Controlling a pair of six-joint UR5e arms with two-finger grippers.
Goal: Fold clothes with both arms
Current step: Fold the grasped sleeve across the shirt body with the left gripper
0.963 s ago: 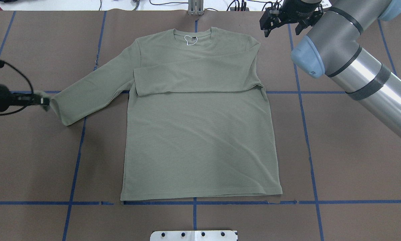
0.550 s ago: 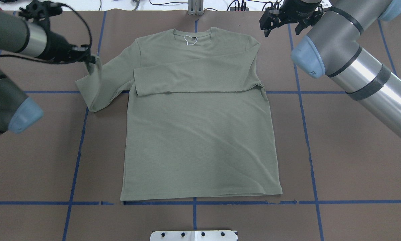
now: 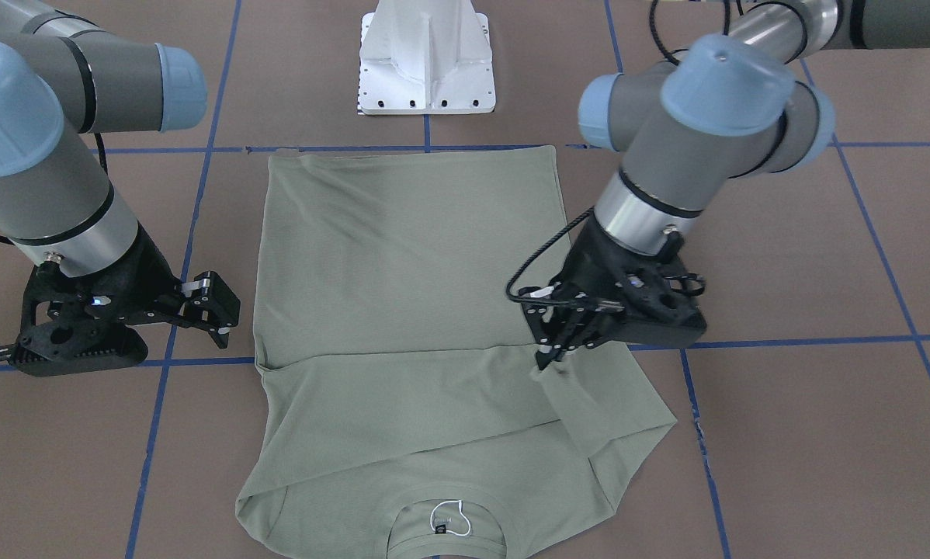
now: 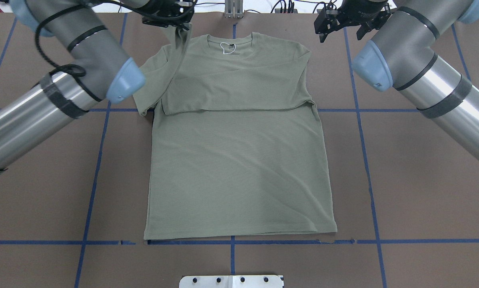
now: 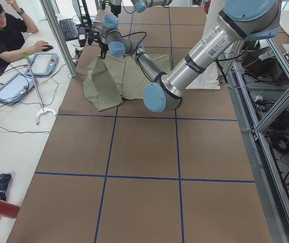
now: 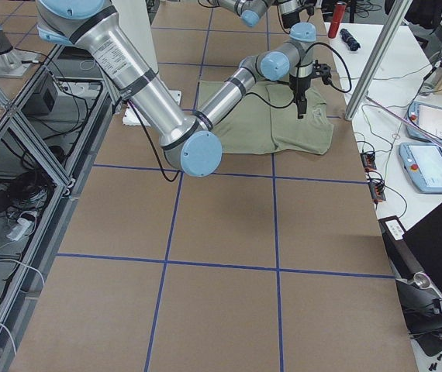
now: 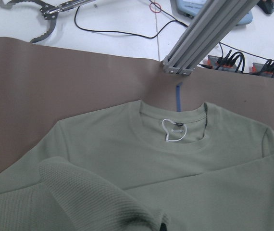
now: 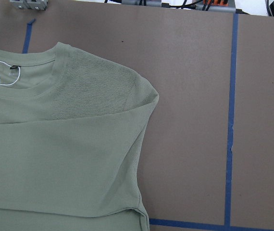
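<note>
Tiny dark neck label (image 3: pixel 438 529) under the white loop (image 3: pixel 449 516), too small to read. Lifted sleeve (image 3: pixel 581 419) of shirt (image 4: pixel 239 160) pinched tight in left gripper (image 3: pixel 549 359), fingertips half buried in fabric. Over by the far right shoulder, right gripper (image 3: pixel 220 307) spread wide.

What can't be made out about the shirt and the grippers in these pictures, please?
- Black two-finger left gripper: in the left wrist view, bunched cloth hides its jaws; both side views show it too small to judge the grip.
- Pale sage-green long-sleeved knit shirt: the folded sleeve covers its chest in the overhead view.
- Small dark neck label: wording too small to read, front-facing view.
</note>
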